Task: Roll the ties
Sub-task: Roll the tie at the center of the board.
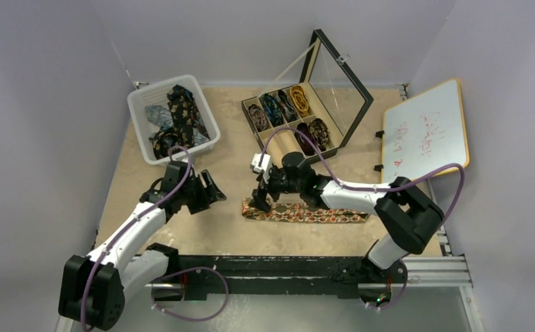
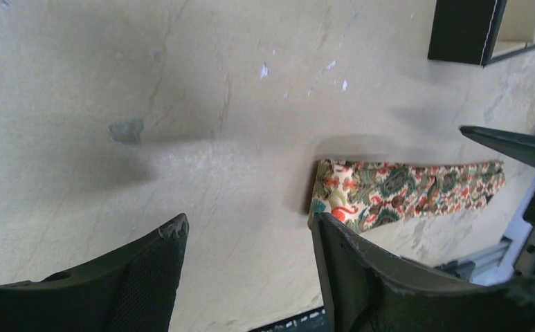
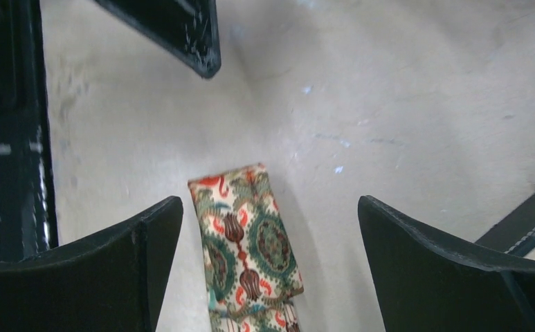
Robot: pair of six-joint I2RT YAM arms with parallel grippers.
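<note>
1. Far left: the white basket (image 1: 155, 104) is holding loose ties (image 1: 180, 111), piled up and not yet rolled.
2. The left claw (image 1: 212, 190) is hanging over the bare table (image 2: 181, 104), just left of the flat tie. Its jaws are standing apart, about mid-width. Nothing is between them and they are touching nothing.
3. Centre: one tie (image 1: 313, 213), in a cream, green and red paisley, is lying flat on the table, running left to right in front of the box. Its left end (image 2: 333, 194) is looking a bit thick, maybe doubled over; can't say for sure.
4. Handling, as a guess: the cloth is light, soft and floppy, so it is likely sliding on the smooth top and springing open if let go. It is not fragile. The best hold is probably that left end, pinched across its width, with the other claw pressing the strip down.
5. The right claw (image 1: 259, 200) is hovering right over that end. Its jaws are spread very wide, with the tie end (image 3: 247, 235) lying between and below them. Neither finger is touching the cloth and nothing is gripped.
6. Behind it, the open box (image 1: 333, 142) is holding rolled ties (image 1: 278, 111) in several compartments.
7. Far right: a whiteboard (image 1: 423, 131) is sitting out of the way.
</note>
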